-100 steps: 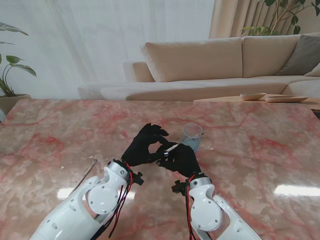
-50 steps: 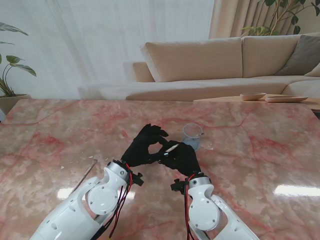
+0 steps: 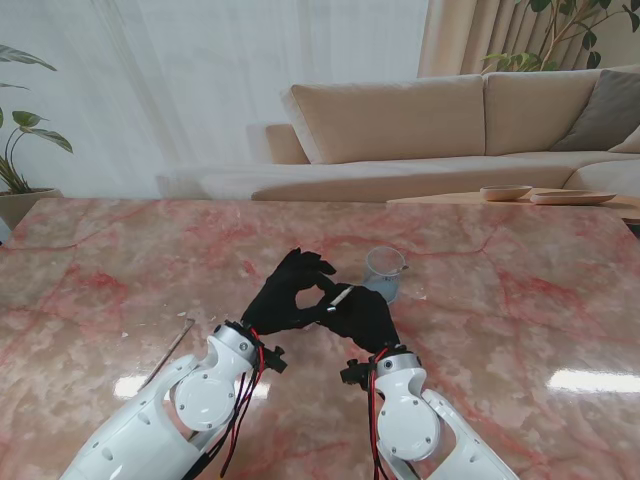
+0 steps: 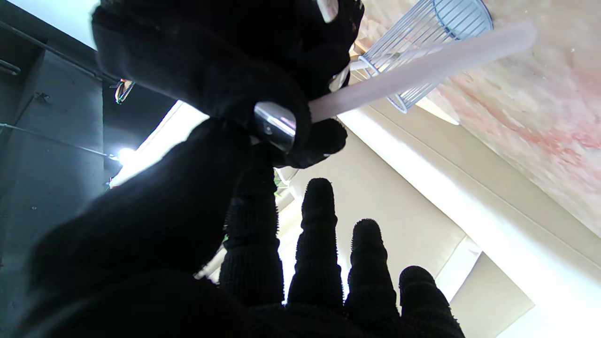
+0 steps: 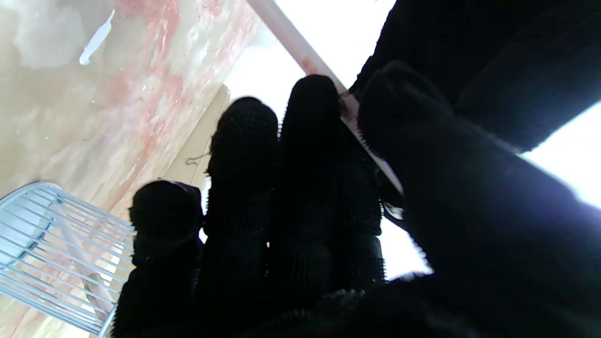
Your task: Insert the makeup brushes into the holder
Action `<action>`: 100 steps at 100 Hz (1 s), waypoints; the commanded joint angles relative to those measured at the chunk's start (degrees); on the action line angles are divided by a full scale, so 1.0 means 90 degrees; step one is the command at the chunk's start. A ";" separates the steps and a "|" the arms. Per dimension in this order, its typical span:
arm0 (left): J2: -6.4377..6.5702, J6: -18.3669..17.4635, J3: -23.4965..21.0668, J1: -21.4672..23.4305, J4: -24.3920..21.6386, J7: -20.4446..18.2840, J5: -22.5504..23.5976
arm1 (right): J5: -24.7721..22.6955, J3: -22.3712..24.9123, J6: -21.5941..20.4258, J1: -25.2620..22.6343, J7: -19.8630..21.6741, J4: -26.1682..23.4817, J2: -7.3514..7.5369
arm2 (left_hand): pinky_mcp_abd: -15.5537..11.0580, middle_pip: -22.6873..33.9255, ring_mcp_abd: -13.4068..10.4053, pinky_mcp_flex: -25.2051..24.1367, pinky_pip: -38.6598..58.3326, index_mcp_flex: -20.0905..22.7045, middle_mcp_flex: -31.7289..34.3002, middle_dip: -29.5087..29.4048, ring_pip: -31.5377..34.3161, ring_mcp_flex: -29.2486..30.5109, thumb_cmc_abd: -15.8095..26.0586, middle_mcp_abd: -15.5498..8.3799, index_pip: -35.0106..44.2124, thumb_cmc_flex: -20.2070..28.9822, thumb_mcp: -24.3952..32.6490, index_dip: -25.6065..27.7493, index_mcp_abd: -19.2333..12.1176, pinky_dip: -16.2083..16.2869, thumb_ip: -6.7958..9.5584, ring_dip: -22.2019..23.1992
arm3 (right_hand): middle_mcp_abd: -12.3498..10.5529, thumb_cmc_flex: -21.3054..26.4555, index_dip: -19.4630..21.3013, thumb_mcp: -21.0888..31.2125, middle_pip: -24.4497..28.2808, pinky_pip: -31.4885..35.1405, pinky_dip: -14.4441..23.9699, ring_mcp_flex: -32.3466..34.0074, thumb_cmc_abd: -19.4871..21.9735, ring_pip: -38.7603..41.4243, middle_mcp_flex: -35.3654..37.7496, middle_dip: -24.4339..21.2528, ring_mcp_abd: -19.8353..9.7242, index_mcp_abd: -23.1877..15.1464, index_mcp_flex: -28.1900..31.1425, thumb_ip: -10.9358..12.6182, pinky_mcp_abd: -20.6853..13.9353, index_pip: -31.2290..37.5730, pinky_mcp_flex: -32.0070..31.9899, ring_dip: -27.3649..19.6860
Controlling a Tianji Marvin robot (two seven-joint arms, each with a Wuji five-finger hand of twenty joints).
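**Brush mid-handover, short of the holder**

Over the past second my hands have barely shifted; only the makeup brush tilted slightly. My right hand pinches its pale handle, and the left hand curls fingers at the metal ferrule, though whether it grips I cannot tell. The wire holder stands just beyond, mid-table. I judge this brush's insertion hasn't begun.

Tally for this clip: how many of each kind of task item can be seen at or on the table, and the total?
Makeup brushes: 3, one pale-handled brush held between both hands, one thin brush lying on the table to the left, one in the wire holder.
Wire holders: 1.
Total: 4.
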 commanded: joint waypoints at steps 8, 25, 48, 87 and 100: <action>0.0001 -0.0027 0.0004 0.0027 0.0009 0.0005 0.0013 | -0.0015 -0.0023 0.0064 -0.0026 -0.0158 0.0060 -0.0068 | -0.0050 -0.0101 0.0066 0.0016 -0.0267 0.0280 -0.0169 -0.0051 -0.0168 -0.0291 0.0142 -0.0135 0.0319 0.0466 0.0357 0.0179 -0.0547 -0.0146 0.0228 0.0000 | 0.0251 0.0166 0.1037 0.0167 0.0077 0.0419 0.0229 0.0467 0.0262 -0.0008 0.0336 0.0038 0.0019 -0.0139 0.0128 0.0284 0.0118 0.0310 0.0315 -0.0045; -0.0012 -0.0041 0.0026 0.0024 0.0032 0.0047 0.0013 | 0.0134 -0.0009 0.0180 -0.0059 -0.0129 -0.0023 -0.0084 | -0.0033 -0.0097 0.0057 0.0019 -0.0285 0.0185 -0.0169 -0.0050 -0.0159 -0.0268 0.0233 -0.0140 0.0384 0.0546 0.0141 -0.0041 -0.0435 -0.0238 0.0243 0.0004 | 0.0356 0.0190 0.1745 0.0550 0.0208 0.0373 0.0370 0.0476 0.0199 0.0229 0.0333 0.0339 0.0028 -0.0145 0.0155 0.0284 0.0267 0.0302 0.0592 0.0067; -0.0022 -0.0096 0.0064 -0.0011 0.0073 0.0089 0.0051 | 0.0670 -0.0005 0.0225 -0.0087 0.0041 -0.0108 -0.0118 | 0.0007 -0.0207 0.0074 0.0011 -0.0256 0.0152 -0.0219 -0.0200 -0.0139 -0.0261 0.0307 -0.0127 0.0527 0.0667 -0.0200 -0.0869 -0.0369 -0.0295 0.0366 0.0003 | 0.0393 0.0200 0.2236 0.0813 0.0208 0.0264 0.0573 0.0466 0.0161 0.0269 0.0324 0.0482 0.0063 -0.0176 0.0186 0.0266 0.0379 0.0309 0.0727 0.0082; -0.0007 -0.0237 0.0046 -0.0027 0.0143 0.0027 0.0024 | 0.1100 0.0079 0.0445 -0.0162 -0.0005 -0.0230 -0.0188 | 0.0089 -0.0525 0.0089 -0.0002 -0.0286 -0.0109 -0.0414 -0.0745 -0.0179 -0.0345 0.0386 -0.0071 -0.0043 0.0448 -0.0802 -0.3145 -0.0125 -0.0378 0.0537 -0.0042 | 0.0524 0.0285 0.2236 0.0800 0.0184 0.0050 0.0857 0.0474 0.0098 0.0365 0.0358 0.0500 0.0117 -0.0084 0.0234 0.0277 0.0550 0.0236 0.1003 0.0163; -0.0016 -0.0292 0.0046 -0.0032 0.0163 0.0047 0.0004 | 0.1126 0.0100 0.0529 -0.0184 -0.0028 -0.0267 -0.0196 | 0.0108 -0.0513 0.0096 -0.0003 -0.0281 -0.0284 -0.0372 -0.0863 -0.0195 -0.0347 0.0332 -0.0053 -0.0470 0.0411 -0.0855 -0.3594 -0.0065 -0.0398 0.0546 -0.0056 | 0.0556 0.0297 0.2212 0.0817 0.0192 0.0018 0.0915 0.0476 0.0079 0.0424 0.0385 0.0492 0.0135 -0.0045 0.0240 0.0280 0.0596 0.0252 0.1076 0.0184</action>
